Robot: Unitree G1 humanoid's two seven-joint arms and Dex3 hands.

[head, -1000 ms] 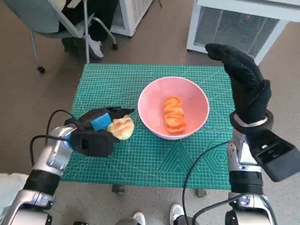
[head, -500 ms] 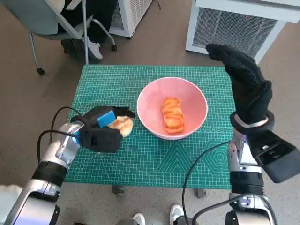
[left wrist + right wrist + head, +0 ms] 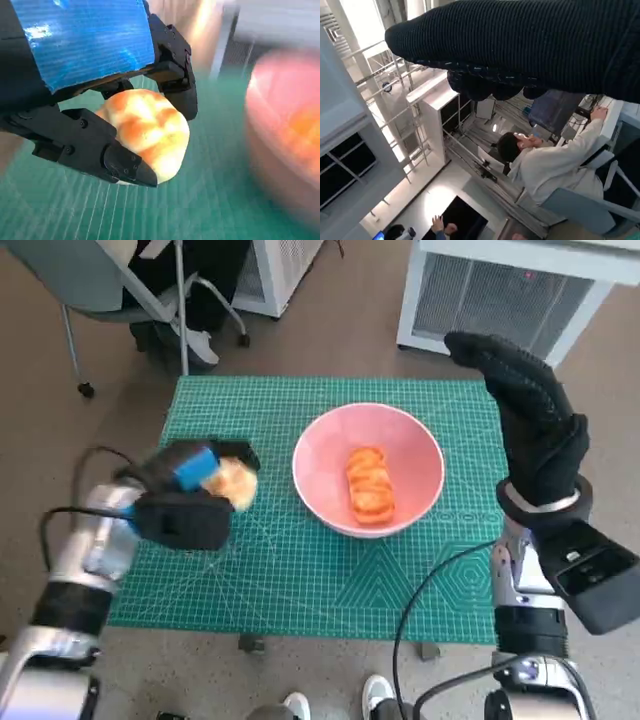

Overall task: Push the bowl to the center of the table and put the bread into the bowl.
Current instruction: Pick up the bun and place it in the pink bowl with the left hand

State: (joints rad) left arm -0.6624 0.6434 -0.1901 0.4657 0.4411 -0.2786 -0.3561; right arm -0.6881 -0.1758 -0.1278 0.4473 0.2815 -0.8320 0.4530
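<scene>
No writing or brand can be read on any thing here; the green cutting mat [image 3: 300, 570] carries pale grid lines, some diagonal lines and large printed hexagon and triangle shapes. The left hand [image 3: 190, 495] holds a round bread roll [image 3: 145, 132], pale with golden-brown patches, and the roll is lifted above the mat, to the left of the pink bowl [image 3: 368, 472]. In the left wrist view the black fingers [image 3: 95, 150] close around the roll from two sides, one set under it and one above it, and the blue tape [image 3: 85, 40] covers the back of the hand. The bowl stands near the middle of the mat, a little toward the right, and a second bread [image 3: 370, 485], orange and ridged, lies already inside it. Between the held roll and the bowl's rim there is a small gap of bare mat. The right hand [image 3: 530, 425] in its knitted glove is raised at the right edge of the table, the fingers straight and close together, holding nothing. Behind the table stand a white ventilated unit [image 3: 510, 295] and an office chair [image 3: 120, 290]. The right wrist view shows a seated person [image 3: 545, 165] in a light top.
</scene>
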